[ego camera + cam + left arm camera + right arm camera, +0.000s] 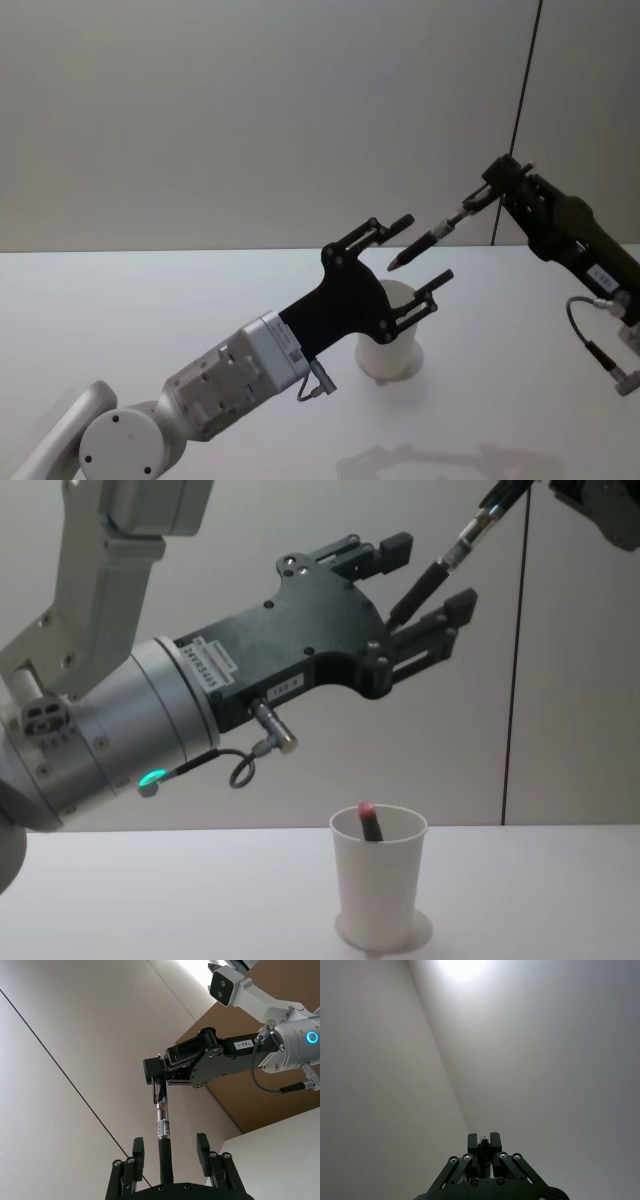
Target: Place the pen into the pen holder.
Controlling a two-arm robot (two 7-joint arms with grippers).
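Observation:
The pen (430, 238) is a slim dark stick with a clear band, hanging slanted in the air above the table. My right gripper (478, 198) is shut on its upper end, also seen at the pen's tail (483, 1144). My left gripper (425, 250) is open, with the pen's lower half (163, 1130) lying between its spread fingers (202, 1147), apparently not touching them. The pen holder (390, 340), a white paper cup, stands on the table below and partly behind the left gripper. In the chest view the pen (440, 565) and the left gripper (425, 580) are well above the cup (378, 885).
A dark stick with a red tip (370, 823) leans inside the cup. The white table (150, 320) spreads around it, with a plain wall behind. A dark vertical seam (525, 90) runs down the wall at the right.

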